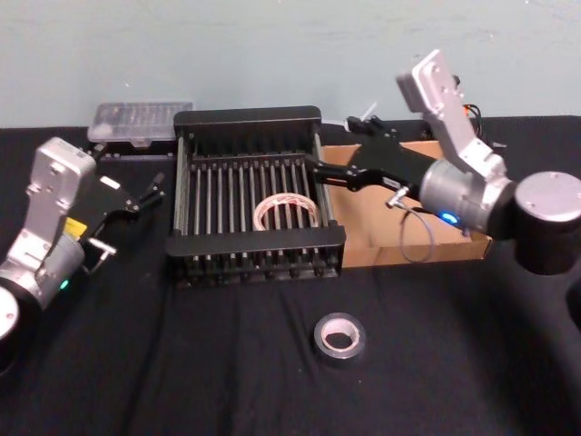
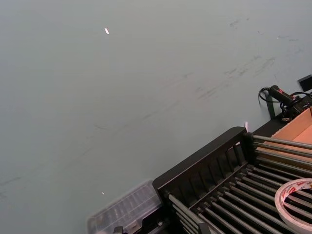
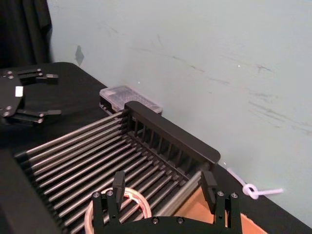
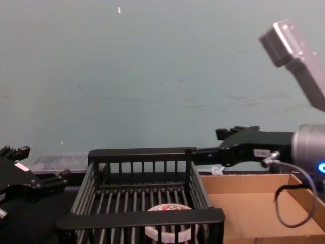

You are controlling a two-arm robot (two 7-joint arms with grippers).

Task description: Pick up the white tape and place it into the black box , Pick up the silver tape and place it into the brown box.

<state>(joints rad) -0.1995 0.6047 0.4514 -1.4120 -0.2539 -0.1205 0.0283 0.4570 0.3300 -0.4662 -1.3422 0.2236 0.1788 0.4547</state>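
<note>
1. Black cloth covers the table [image 1: 454, 363]; the crate [image 1: 254, 195] sits at the centre of the head view, with the cardboard tray [image 1: 381, 243] touching its right side.
2. Right gripper [image 1: 320, 171] reaches in from the right of the head view and hangs above the crate's right rim. Its own wrist view shows the two fingers [image 3: 118, 181] spread wide, with nothing between them.
3. Left gripper [image 1: 152, 193] stands at the left of the head view, just beside the crate, fingers apart and empty; the right wrist view shows it at upper left.
4. White tape [image 1: 285, 212] lies flat on the crate's barred floor, right of centre. The chest view shows its red markings through the near wall.
5. Grey tape [image 1: 339, 336] lies on the cloth at lower centre of the head view, in front of the crate and apart from it.
6. A clear plastic case [image 1: 142, 121] sits behind the crate's left corner.
</note>
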